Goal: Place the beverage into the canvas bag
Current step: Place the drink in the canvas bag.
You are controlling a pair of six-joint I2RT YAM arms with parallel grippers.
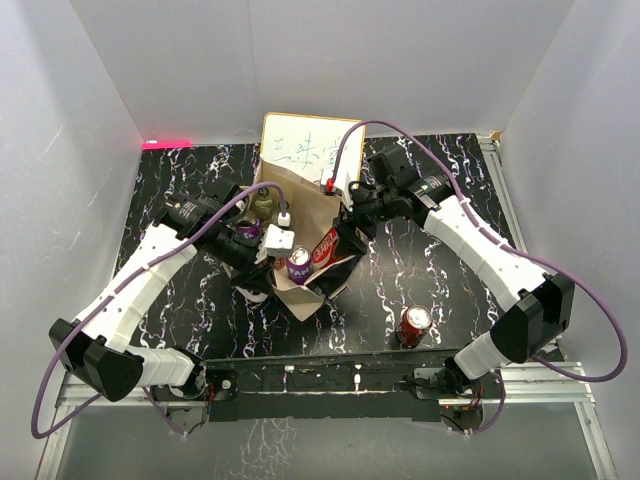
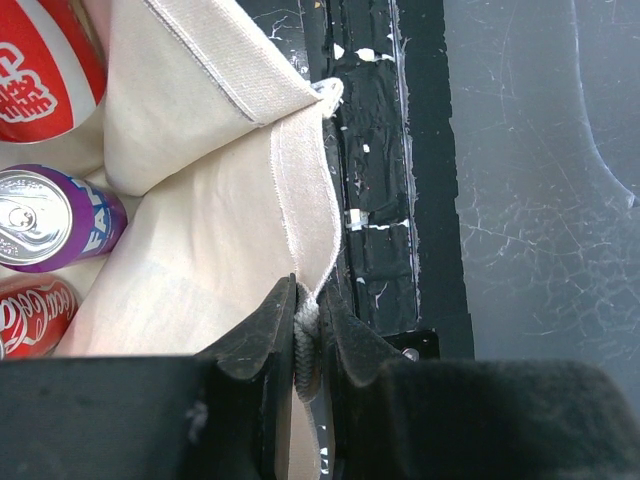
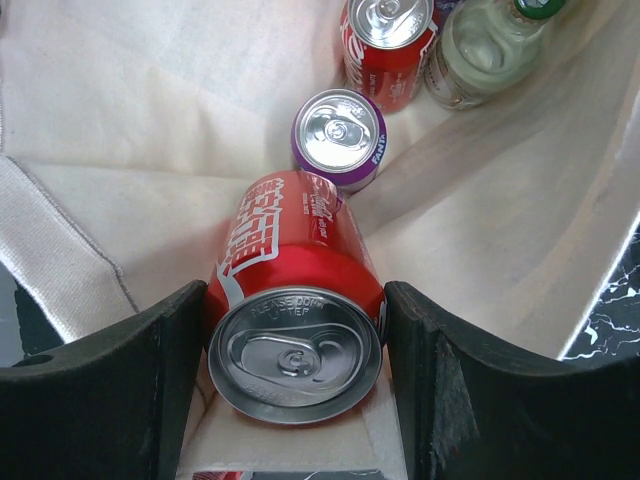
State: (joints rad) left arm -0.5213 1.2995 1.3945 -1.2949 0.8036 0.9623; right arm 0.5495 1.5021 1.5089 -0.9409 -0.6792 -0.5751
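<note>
Canvas bag [image 1: 305,205] sits mid-counter [image 1: 420,250] with its mouth open. On its left side, the left end effector [image 2: 308,330] is pinched together on the cloth rim. Inside the bag, a purple can [image 3: 338,135], a second red can [image 3: 388,30] and a pale green bottle [image 3: 490,50] stand together. The right end effector [image 3: 295,320] reaches into the bag from the right, clamped on a red cola can [image 3: 300,260]. Farther right, a third red can [image 1: 414,322] stands on the counter, well apart from the bag.
</note>
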